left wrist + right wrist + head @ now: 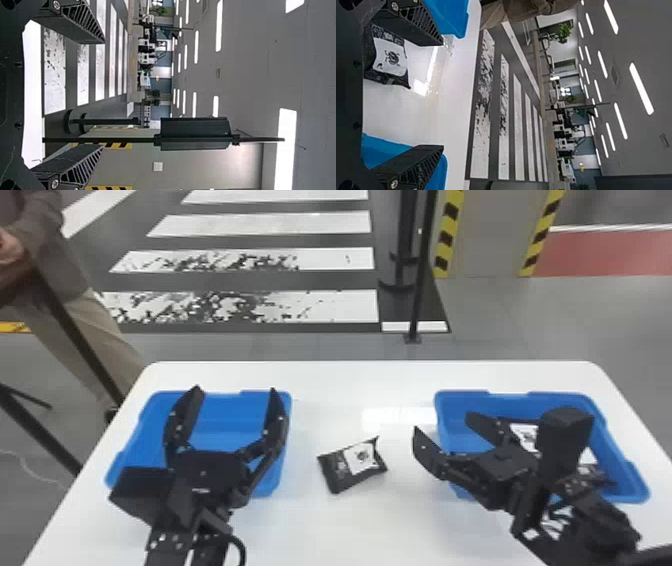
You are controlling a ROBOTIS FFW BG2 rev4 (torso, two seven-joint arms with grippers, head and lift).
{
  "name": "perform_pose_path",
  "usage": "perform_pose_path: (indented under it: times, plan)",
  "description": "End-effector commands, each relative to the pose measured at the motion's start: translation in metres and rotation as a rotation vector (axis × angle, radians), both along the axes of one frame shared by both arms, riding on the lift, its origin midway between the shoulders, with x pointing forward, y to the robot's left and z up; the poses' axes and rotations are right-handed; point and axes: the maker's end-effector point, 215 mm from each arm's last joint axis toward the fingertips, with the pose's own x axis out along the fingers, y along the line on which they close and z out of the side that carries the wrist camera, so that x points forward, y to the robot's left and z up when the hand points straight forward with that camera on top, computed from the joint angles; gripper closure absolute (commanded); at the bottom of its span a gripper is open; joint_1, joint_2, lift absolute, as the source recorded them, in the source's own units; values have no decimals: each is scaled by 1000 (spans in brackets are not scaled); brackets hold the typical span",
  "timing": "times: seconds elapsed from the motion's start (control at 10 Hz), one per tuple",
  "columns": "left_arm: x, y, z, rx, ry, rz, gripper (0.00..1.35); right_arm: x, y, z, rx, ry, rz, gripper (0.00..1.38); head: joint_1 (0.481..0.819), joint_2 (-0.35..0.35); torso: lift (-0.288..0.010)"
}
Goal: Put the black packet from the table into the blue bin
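Between the two blue bins, the black packet [351,464] with a white label lies flat on the white table. My right gripper [442,427] stands open to the packet's right, over the near left part of the right blue bin [612,440]. Over the left blue bin [225,407] is my left gripper [235,392], open and holding nothing. In the left wrist view, the left gripper [104,93] has its fingers wide apart. The right wrist view has the packet [389,57] near one finger of the open right gripper [443,95], with nothing between the fingertips.
White-labelled items [525,435] lie in the right bin, partly hidden by the right arm. The table's far edge [370,365] runs behind both bins. Past it, a black post [420,290] stands on the floor.
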Motion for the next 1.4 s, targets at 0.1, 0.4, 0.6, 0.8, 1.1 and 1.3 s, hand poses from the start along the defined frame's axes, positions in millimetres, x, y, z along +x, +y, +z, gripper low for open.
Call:
perform_pose_path:
  times: [0.1,0.4,0.6,0.8,1.1,1.3]
  plan:
    - [0,0,0,1,0,0,88,6,34,-33,-106,103,104,90,695,124,-110]
    - [0,0,0,-1,0,0,88,7,71,-75,-200,226,226,84,695,161,-110]
    - [1,1,1,-1,-2,2,88,16,99,-89,-250,222,313,84,695,188,-110]
    - [2,-2,2,-2,-4,-4,88,33,109,-111,-321,241,352,84,695,218,-110]
    - [3,-2,3,-2,-4,-4,88,41,99,-148,-391,314,357,121,695,216,-110]
    - [3,-1,1,0,1,-2,88,35,106,-154,-409,334,380,613,695,212,-110]
